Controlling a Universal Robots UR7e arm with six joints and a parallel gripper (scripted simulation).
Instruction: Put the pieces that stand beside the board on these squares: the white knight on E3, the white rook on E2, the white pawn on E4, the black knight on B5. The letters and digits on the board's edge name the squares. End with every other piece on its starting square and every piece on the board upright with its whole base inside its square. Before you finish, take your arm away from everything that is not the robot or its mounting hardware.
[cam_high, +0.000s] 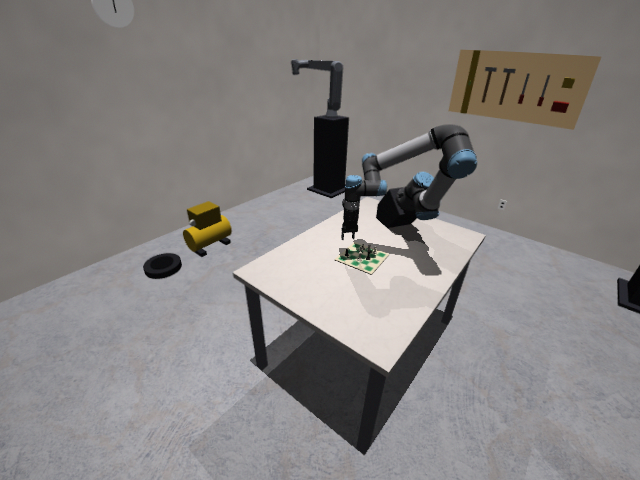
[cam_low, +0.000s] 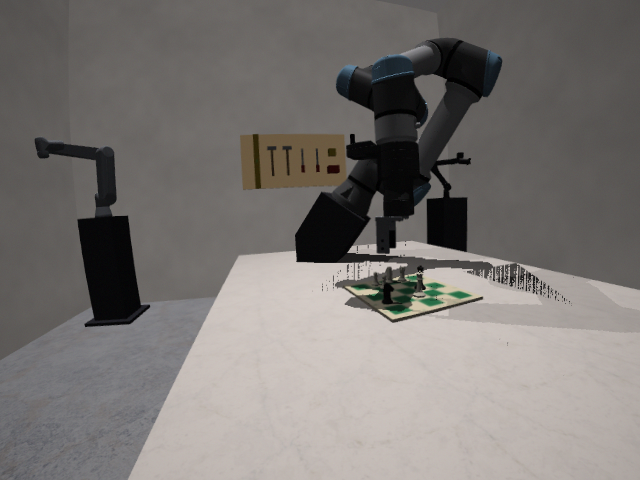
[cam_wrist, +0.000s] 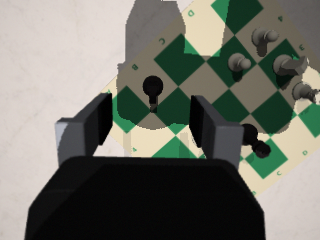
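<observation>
The small green and cream chessboard (cam_high: 362, 258) lies on the white table and also shows in the exterior view (cam_low: 413, 297). My gripper (cam_wrist: 151, 110) is open and empty and hangs above the board's corner near the letters A and B; it also shows in the top and exterior views (cam_high: 347, 235) (cam_low: 385, 242). A black piece (cam_wrist: 152, 89) (cam_low: 387, 293), seemingly the black knight, stands upright on a pale square in the B column, below and between my fingers but apart from them. Several white pieces (cam_wrist: 263, 37) (cam_wrist: 239, 62) (cam_wrist: 290, 65) stand on the board's far side. Another black piece (cam_wrist: 252, 140) stands near the C edge.
The arm's black base (cam_high: 395, 206) sits at the table's back edge. A yellow motor (cam_high: 206, 227) and a black tyre (cam_high: 162, 265) lie on the floor to the left. A black pedestal with a second arm (cam_high: 329, 149) stands behind the table.
</observation>
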